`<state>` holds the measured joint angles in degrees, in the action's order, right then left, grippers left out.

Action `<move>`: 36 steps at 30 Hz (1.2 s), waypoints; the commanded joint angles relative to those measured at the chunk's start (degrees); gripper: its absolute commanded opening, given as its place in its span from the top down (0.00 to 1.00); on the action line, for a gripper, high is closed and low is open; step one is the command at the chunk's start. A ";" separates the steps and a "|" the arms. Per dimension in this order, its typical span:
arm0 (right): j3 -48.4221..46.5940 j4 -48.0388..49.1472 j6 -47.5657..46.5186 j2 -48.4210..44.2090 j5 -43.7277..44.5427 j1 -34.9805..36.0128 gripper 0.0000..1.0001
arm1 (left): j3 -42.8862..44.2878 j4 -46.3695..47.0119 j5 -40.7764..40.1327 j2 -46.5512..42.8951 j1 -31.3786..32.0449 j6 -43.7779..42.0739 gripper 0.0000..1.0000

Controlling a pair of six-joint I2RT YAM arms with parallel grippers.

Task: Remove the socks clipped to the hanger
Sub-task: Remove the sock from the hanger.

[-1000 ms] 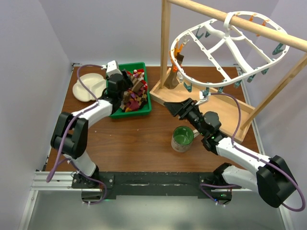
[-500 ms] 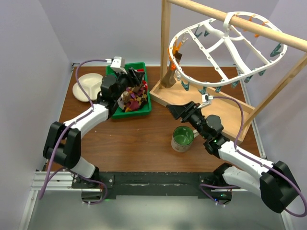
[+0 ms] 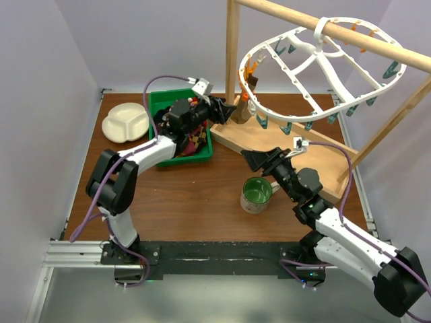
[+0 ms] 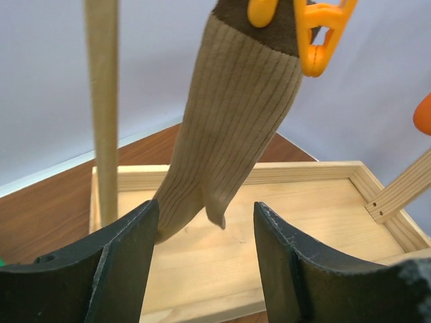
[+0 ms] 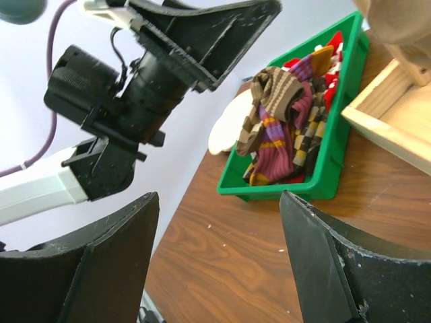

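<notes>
The left pincer (image 4: 205, 210) has swung from the green bin (image 3: 192, 159) to the tan sock (image 4: 232, 128) hanging from an orange clip (image 4: 316, 30) on the hanger's (image 3: 313, 48) left rim, and its jaws are open just short of the sock, seemingly ready to grip, while the right pincer (image 3: 250, 159) waits open.

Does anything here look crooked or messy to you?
The white hanger hangs tilted from the wooden pole, its left end lower. One tan sock dangles alone from an orange clip there, while the other socks lie in a jumbled heap in the green bin. Nothing looks spilled or broken.
</notes>
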<state>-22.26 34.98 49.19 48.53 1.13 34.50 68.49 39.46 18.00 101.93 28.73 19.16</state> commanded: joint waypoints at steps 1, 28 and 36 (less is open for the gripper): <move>0.99 -4.12 -2.96 -4.41 3.18 0.13 0.23 | 5.77 3.34 2.21 3.62 1.59 -3.25 0.36; 2.13 -13.45 -5.51 -13.38 3.62 0.04 0.23 | 16.59 9.75 -9.91 15.93 5.90 -3.51 0.43; 1.78 -12.92 -5.59 -12.76 4.06 0.13 0.23 | 12.56 12.30 -10.35 12.77 7.04 -2.99 0.99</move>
<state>-20.12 20.16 44.71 35.79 4.38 34.50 83.31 46.39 8.86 117.97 35.40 16.88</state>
